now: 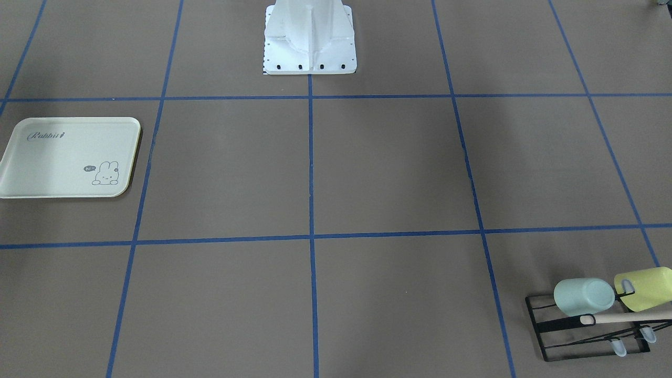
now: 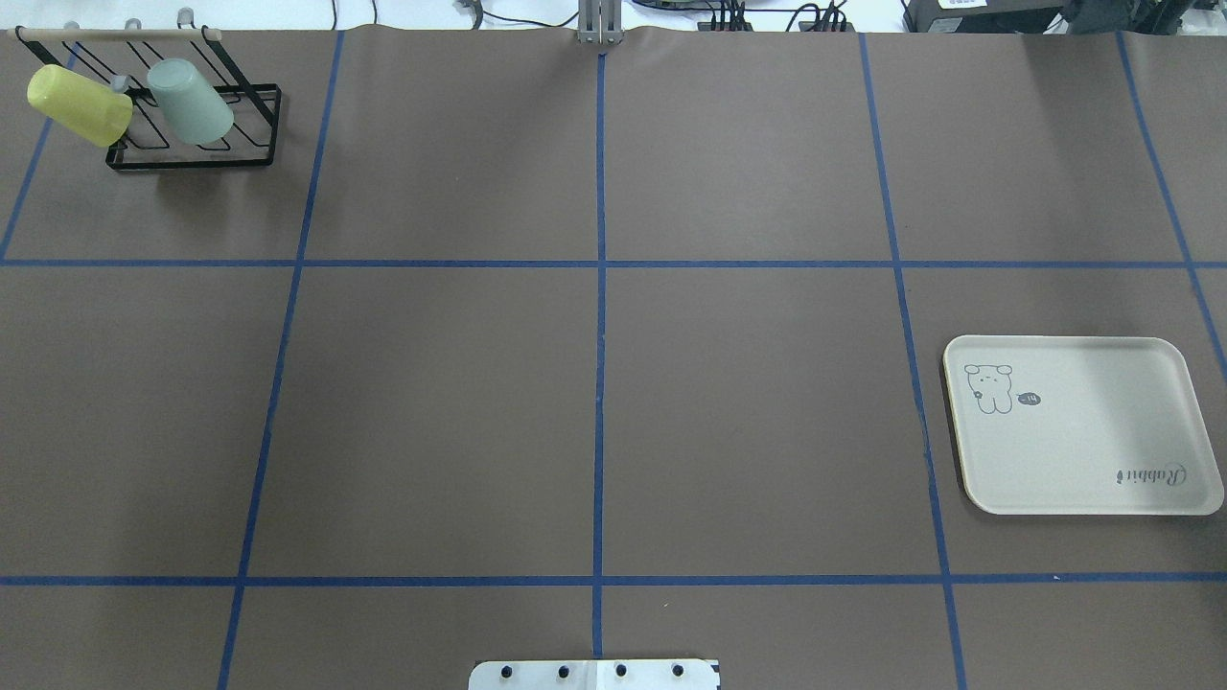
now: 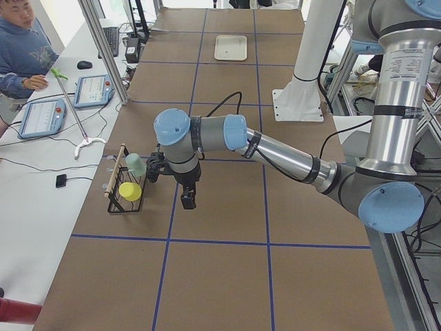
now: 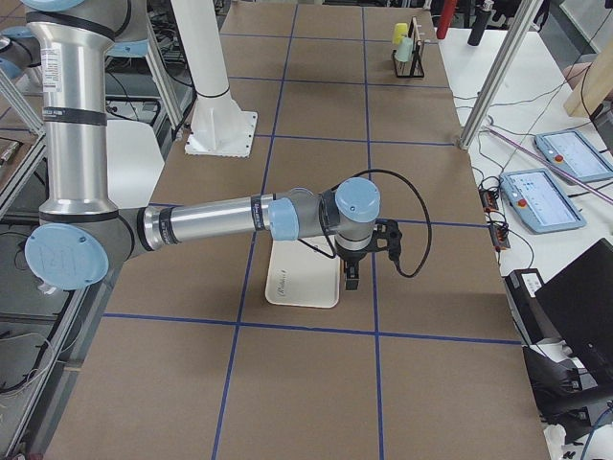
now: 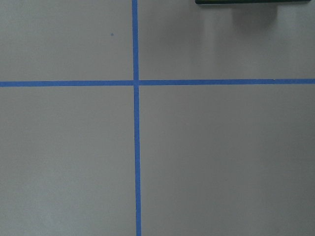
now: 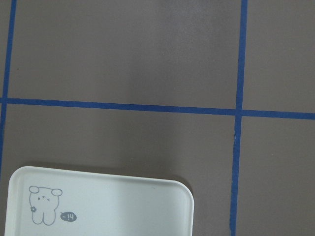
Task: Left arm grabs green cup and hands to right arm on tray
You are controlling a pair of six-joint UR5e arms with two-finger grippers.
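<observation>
The green cup [image 1: 584,296] hangs mouth-down and tilted on a black wire rack [image 1: 546,331] at the table's far left corner; it also shows in the overhead view [image 2: 190,101] and the left side view [image 3: 136,164]. The tray [image 2: 1083,431] lies flat and bare on the robot's right; it also shows in the front view [image 1: 52,157] and the right wrist view [image 6: 98,206]. The left gripper [image 3: 187,204] points down above the table beside the rack, apart from the cup. The right gripper [image 4: 351,283] hangs over the tray's [image 4: 297,283] edge. I cannot tell whether either is open.
A yellow-green cup [image 1: 644,289] hangs on the same rack beside the green one, under a wooden bar [image 2: 105,34]. The white robot pedestal [image 1: 310,42] stands at the table's near middle edge. An operator [image 3: 21,48] sits by a side table with pendants.
</observation>
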